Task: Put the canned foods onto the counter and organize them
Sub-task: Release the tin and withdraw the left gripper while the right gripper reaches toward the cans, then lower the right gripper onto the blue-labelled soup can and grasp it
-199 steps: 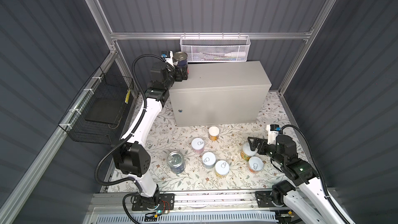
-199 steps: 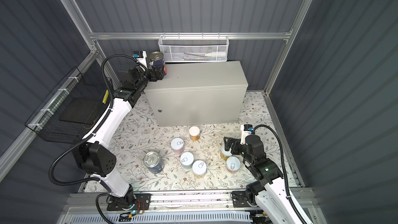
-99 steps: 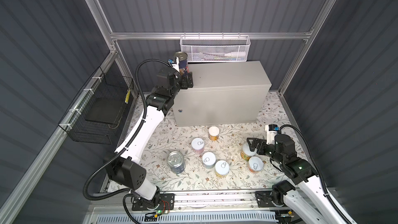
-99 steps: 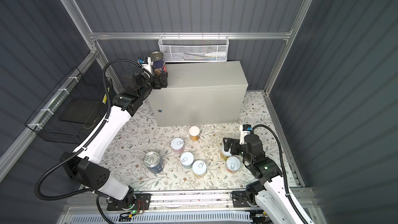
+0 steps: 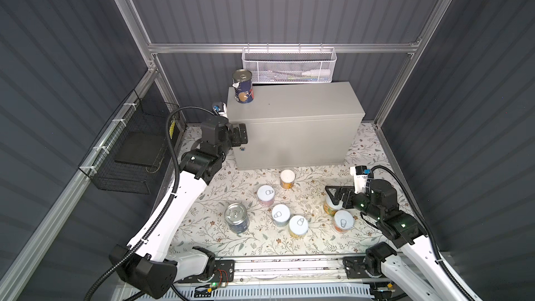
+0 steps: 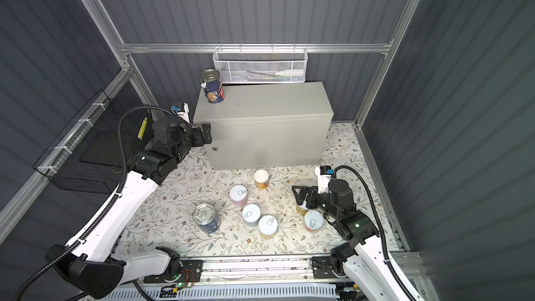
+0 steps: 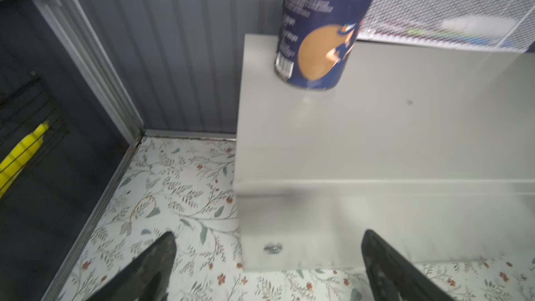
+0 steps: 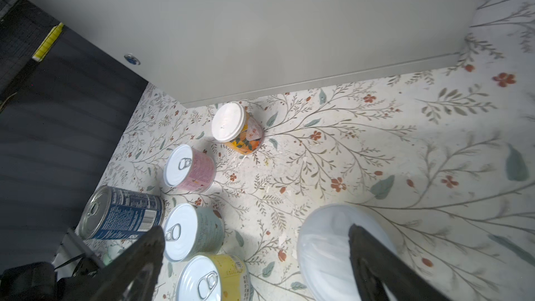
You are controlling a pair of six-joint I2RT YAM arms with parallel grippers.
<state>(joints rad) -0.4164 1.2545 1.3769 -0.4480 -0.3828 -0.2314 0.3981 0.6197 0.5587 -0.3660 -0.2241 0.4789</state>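
Note:
One dark blue can (image 5: 243, 86) (image 7: 318, 33) stands upright on the left rear corner of the grey counter (image 5: 295, 105). My left gripper (image 5: 241, 136) (image 7: 267, 244) is open and empty, high in front of the counter's front left corner. Several cans stand on the floral floor: a large blue one (image 5: 236, 217), pink (image 5: 265, 194), orange (image 5: 287, 178), pale (image 8: 194, 230), yellow (image 8: 214, 279) and another orange (image 5: 343, 220). My right gripper (image 5: 335, 196) (image 8: 256, 233) is open just above a white-lidded can (image 8: 327, 244). One finger covers part of that lid.
A white mesh basket (image 5: 289, 65) hangs on the back rail just behind the counter. A black wire basket (image 5: 130, 152) hangs on the left wall beside my left arm. Aluminium posts frame the corners.
My left gripper has come away from the blue can on the counter and dropped down in front of the counter's left corner. The can stays on top. The right arm has barely moved.

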